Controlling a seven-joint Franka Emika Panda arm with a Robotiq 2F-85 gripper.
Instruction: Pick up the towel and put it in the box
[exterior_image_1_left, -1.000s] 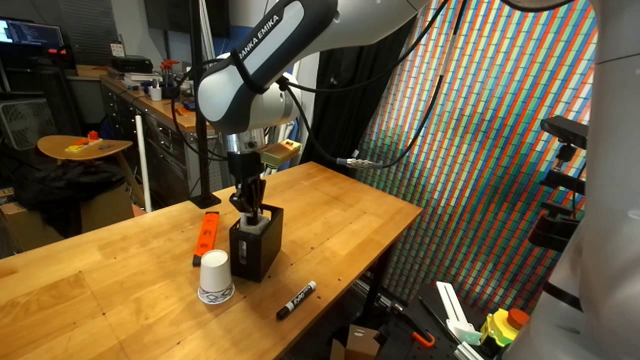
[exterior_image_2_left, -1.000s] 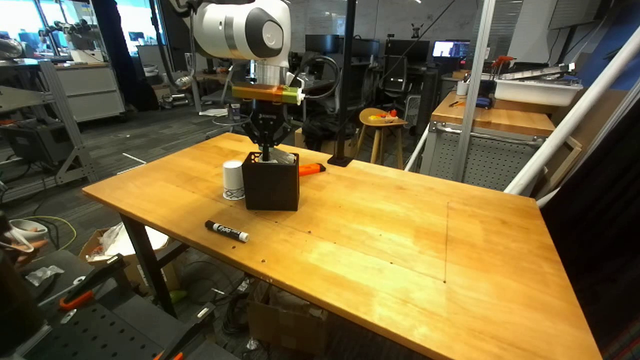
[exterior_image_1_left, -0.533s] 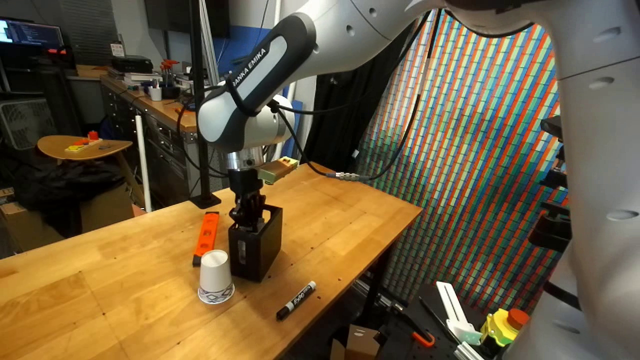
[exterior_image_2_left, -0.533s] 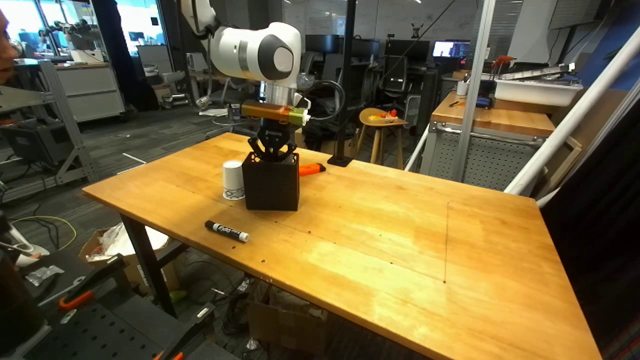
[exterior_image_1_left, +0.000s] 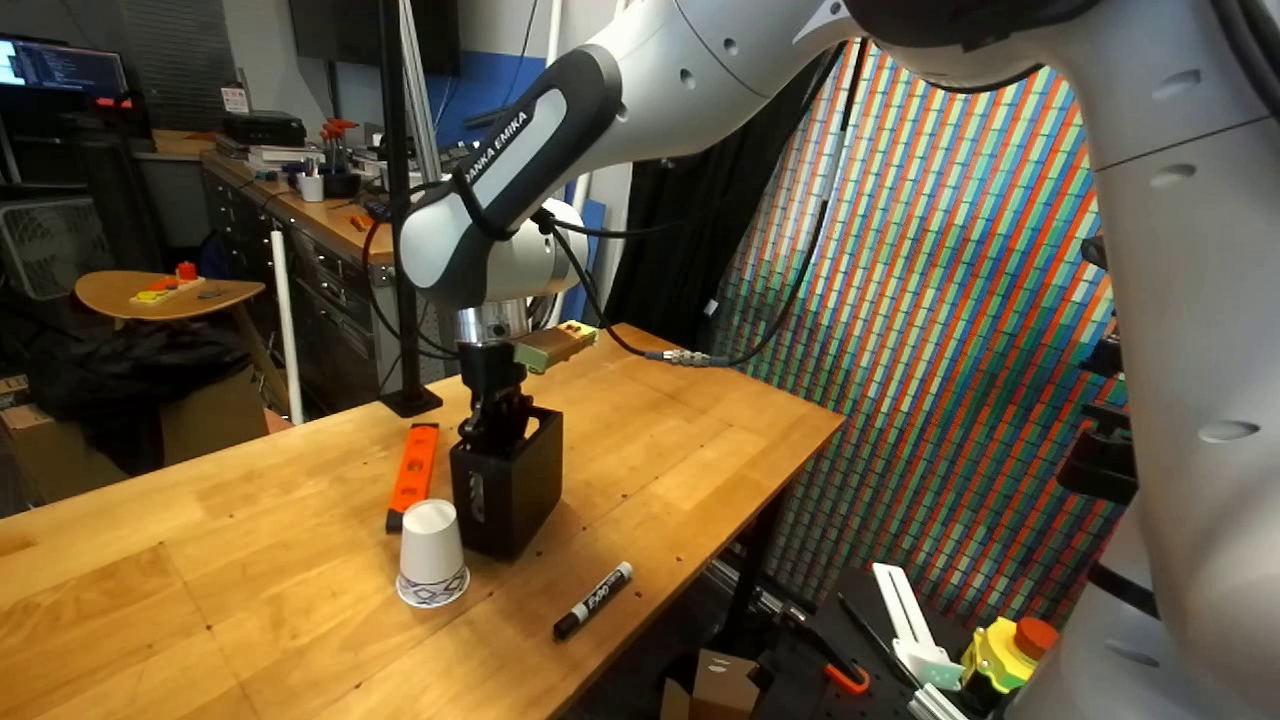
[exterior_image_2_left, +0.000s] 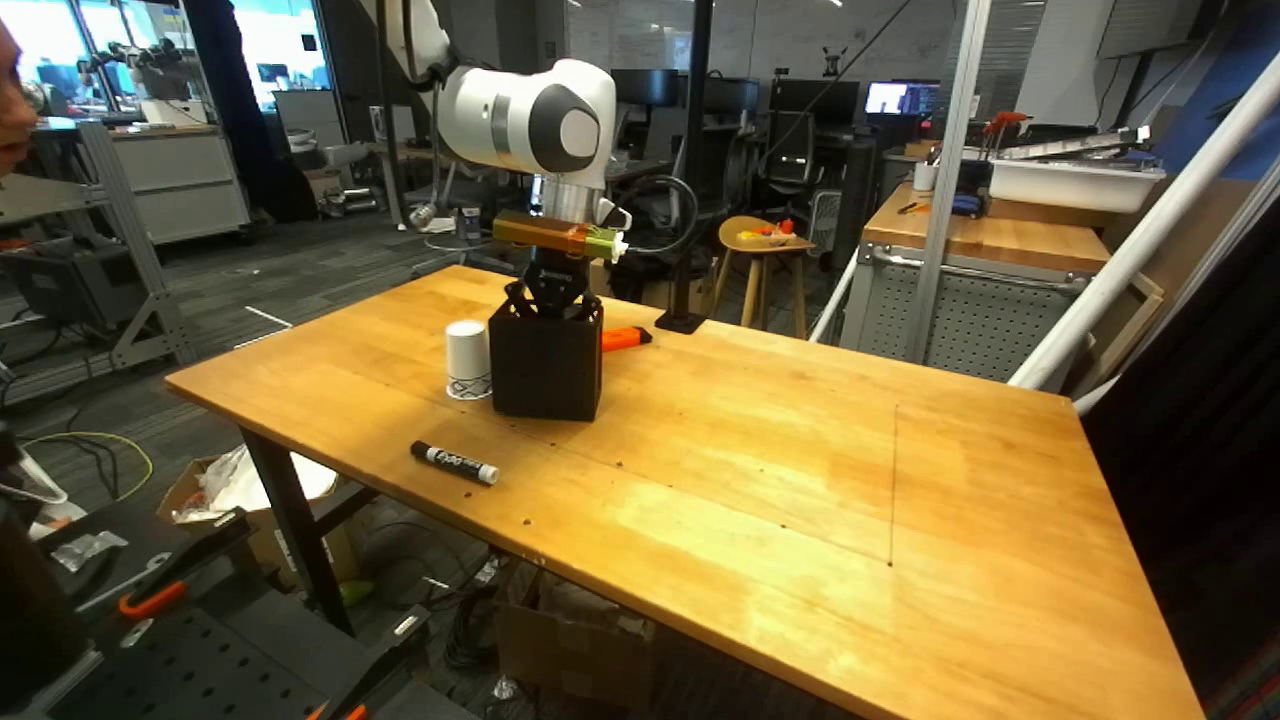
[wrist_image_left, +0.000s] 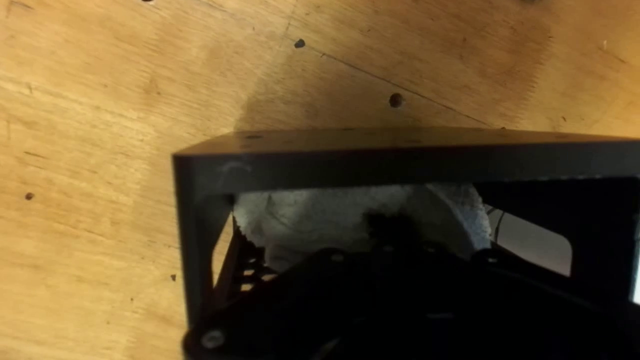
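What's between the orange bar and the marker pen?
The black box is between the orange bar and the marker pen in both exterior views; the white cup is beside the box.

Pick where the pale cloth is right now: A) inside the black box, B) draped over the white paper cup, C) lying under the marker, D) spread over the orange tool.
A, since the wrist view looks down into the black box and shows the pale cloth between its walls.
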